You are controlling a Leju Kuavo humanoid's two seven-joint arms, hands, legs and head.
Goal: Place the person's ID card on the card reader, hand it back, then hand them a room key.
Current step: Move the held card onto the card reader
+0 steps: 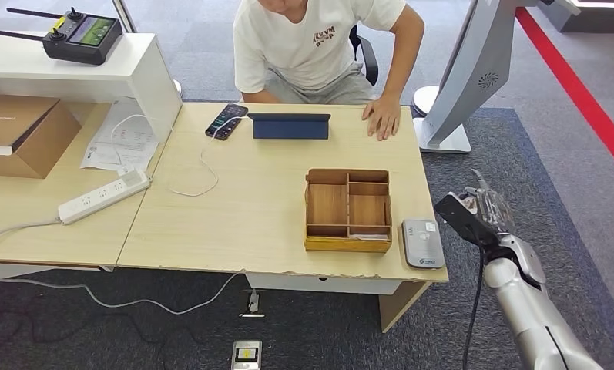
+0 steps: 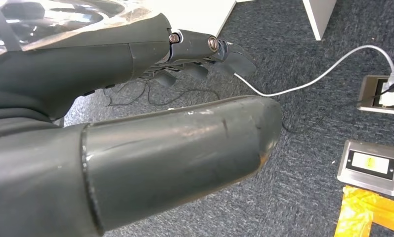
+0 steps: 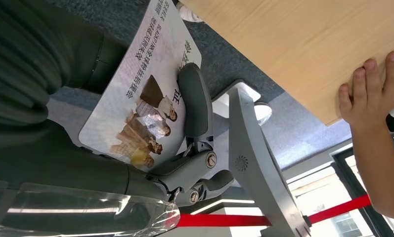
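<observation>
Right hand (image 1: 484, 212) is holding the ID card (image 3: 143, 94), a finger pressed across its printed face in the right wrist view. The hand hangs off the table's (image 1: 234, 216) right edge, just beside the card reader (image 1: 422, 243) but not over it.

The card reader's top is bare and the card is not on it, so my read is that the read step is not done yet. Still left: set the card on the reader, hand it back, then hand over a room key.

The wooden tray (image 1: 348, 210) sits just left of the reader. Can't make out a key card in its compartments.

The person's hand (image 1: 383, 117) rests flat on the table's far edge, well apart from the reader.

Left hand (image 2: 195, 59) hangs over carpet, fingers loosely apart, holding nothing.
</observation>
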